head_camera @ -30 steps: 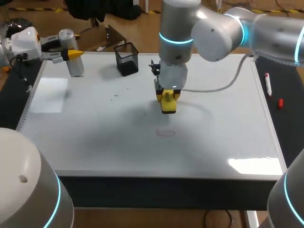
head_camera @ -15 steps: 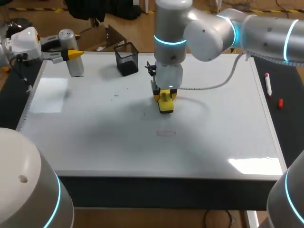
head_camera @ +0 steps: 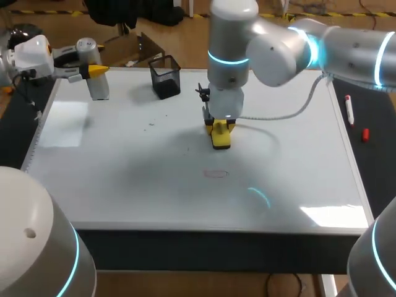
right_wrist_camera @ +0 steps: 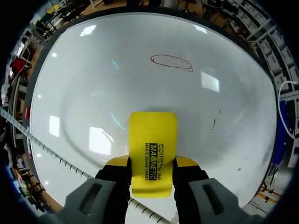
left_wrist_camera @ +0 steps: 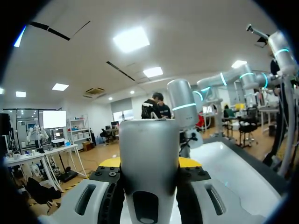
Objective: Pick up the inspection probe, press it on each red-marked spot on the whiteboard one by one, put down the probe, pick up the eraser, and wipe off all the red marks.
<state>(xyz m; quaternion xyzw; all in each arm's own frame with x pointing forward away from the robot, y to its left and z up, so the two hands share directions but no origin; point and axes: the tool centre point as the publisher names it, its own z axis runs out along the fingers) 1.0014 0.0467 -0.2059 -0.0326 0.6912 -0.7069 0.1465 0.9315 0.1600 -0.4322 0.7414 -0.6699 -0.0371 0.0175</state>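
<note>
Right gripper [right_wrist_camera: 152,162] clamped on eraser; left gripper [left_wrist_camera: 149,164] clamped on inspection probe.

My right fingers grip the yellow eraser [right_wrist_camera: 153,149] from both sides, near the middle of the whiteboard [head_camera: 124,173]. One red oval mark [right_wrist_camera: 171,62] lies ahead of the eraser, apart from it. I cannot tell whether the eraser touches the board. My left fingers close on the silver inspection probe [head_camera: 93,77], which is upright at the board's far left corner, near a black mesh cup [head_camera: 165,76].
</note>
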